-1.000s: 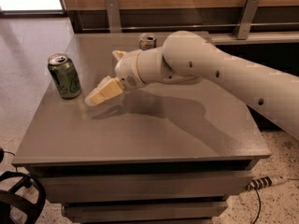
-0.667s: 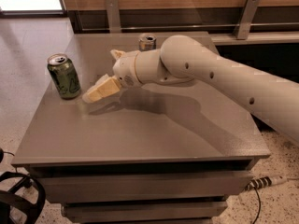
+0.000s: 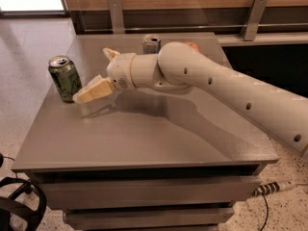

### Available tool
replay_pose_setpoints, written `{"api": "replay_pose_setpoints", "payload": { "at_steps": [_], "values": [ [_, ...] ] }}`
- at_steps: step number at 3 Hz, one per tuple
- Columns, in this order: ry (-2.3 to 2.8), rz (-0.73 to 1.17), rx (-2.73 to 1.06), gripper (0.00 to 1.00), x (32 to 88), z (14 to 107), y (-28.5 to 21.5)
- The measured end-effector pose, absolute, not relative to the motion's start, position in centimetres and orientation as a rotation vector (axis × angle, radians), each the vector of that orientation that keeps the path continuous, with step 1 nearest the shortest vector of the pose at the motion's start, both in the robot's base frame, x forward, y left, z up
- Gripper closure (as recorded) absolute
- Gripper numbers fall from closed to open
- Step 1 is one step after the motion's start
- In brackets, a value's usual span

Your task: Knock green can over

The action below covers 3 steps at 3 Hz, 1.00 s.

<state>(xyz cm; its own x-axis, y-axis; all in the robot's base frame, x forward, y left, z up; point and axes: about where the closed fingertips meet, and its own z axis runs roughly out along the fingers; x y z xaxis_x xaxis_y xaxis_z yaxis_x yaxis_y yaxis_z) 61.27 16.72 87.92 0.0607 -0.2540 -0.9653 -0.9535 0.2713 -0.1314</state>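
The green can (image 3: pixel 65 79) stands upright near the left edge of the grey table (image 3: pixel 144 138); it is olive green with a silver top and pull tab. My gripper (image 3: pixel 91 75) is just to the right of it, open and empty. The lower pale finger (image 3: pixel 94 90) points at the can's lower right side, its tip very close to or just touching the can. The other finger (image 3: pixel 110 54) sticks up farther back. My white arm (image 3: pixel 216 85) reaches in from the right across the table.
A second can (image 3: pixel 151 43) stands at the table's back edge, behind my wrist. An orange object (image 3: pixel 192 46) shows partly behind my arm. A wooden wall with metal brackets (image 3: pixel 115 13) runs behind the table. A cable (image 3: pixel 272 189) lies on the floor at right.
My gripper has moved left toward the green can, closing the gap to its right side. The can still stands upright in the same place.
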Motion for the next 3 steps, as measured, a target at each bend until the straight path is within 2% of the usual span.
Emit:
{"api": "replay_pose_setpoints", "payload": {
  "at_steps": [3],
  "values": [
    [1.4,0.952,-1.286,0.0,59.8,85.7,23.9]
  ]
}}
